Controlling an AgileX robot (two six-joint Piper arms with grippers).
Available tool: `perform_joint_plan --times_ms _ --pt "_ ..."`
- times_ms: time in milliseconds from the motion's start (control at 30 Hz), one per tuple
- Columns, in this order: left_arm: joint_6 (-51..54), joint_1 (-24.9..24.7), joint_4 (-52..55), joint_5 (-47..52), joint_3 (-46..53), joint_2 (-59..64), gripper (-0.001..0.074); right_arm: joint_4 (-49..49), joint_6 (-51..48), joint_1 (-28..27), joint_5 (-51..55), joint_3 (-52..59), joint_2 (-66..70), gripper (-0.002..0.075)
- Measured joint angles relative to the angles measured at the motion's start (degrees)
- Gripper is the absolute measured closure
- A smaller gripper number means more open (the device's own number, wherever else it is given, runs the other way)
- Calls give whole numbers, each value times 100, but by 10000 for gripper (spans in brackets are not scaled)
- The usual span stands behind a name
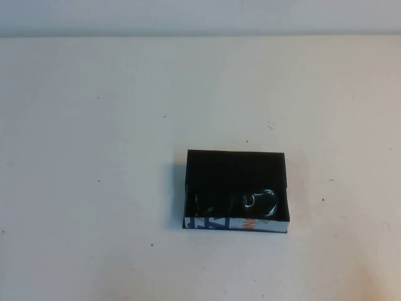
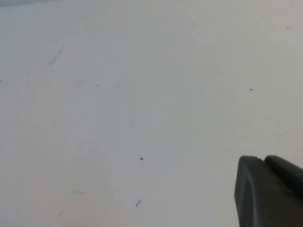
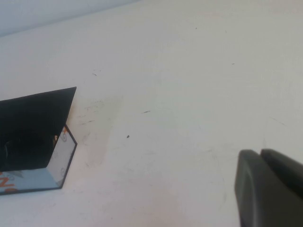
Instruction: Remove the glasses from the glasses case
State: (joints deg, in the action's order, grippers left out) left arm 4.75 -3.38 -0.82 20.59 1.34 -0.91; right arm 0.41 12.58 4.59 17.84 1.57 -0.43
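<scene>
Neither gripper appears in the high view. The left gripper [image 2: 267,191] and right gripper [image 3: 267,187] hold nothing; their opening I cannot tell. The black plastic-framed glasses [image 1: 241,204] lie in the shallow black rectangular glasses case [image 1: 235,164], toward five o'clock of table centre. Nothing is done yet.

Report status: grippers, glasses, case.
Left gripper and right gripper both off the high view, over bare table. Glasses in open glasses case, near its printed side. Nothing in the way.

Glasses case [image 3: 33,123] on table [image 3: 189,94]; right gripper [image 3: 267,189] apart.
</scene>
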Motion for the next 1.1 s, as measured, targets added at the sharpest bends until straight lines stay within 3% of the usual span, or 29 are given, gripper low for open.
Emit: perform_joint_plan --times_ms 1100 --pt "0 0 0 0 0 0 740 107 0 0 0 0 0 744"
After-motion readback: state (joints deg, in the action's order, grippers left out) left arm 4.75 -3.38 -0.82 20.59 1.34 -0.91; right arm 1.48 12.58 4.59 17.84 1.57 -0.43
